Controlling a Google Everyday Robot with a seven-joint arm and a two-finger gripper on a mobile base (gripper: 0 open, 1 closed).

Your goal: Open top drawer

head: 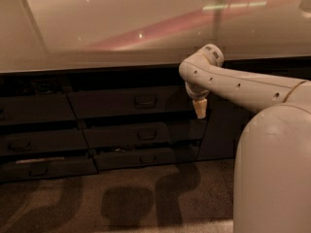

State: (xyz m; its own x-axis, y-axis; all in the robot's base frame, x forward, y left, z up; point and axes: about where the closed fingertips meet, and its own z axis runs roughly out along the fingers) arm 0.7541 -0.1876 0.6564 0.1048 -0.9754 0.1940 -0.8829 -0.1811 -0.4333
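A: So, what is seen at the far left?

B: A column of dark drawer fronts (pixel 34 135) is seen under the pale desk (pixel 97 33); a light strip (pixel 39 160) is seen on the lowest one.

A: And where is the top drawer found?

B: The top drawer (pixel 107 103) is found in the middle column, directly beneath the desk's edge, above two shorter drawers (pixel 146 136). Its small dark handle (pixel 145 101) is set at the centre of the front. Whether it is pulled out at all cannot be told.

A: Where is the end effector placed?

B: The end effector (pixel 200 109) is hung pointing downward just beside the right end of that drawer's front, well to the right of the handle and not touching it. Its tan tip is seen level with the front's lower edge. Whether it is spread or closed cannot be told.

A: What is shown further right?

B: The white arm (pixel 243 86) is stretched in from the right. A plain dark cabinet door (pixel 218 135) is seen behind it, and the robot's rounded white body (pixel 272 174) is seen in the lower right corner.
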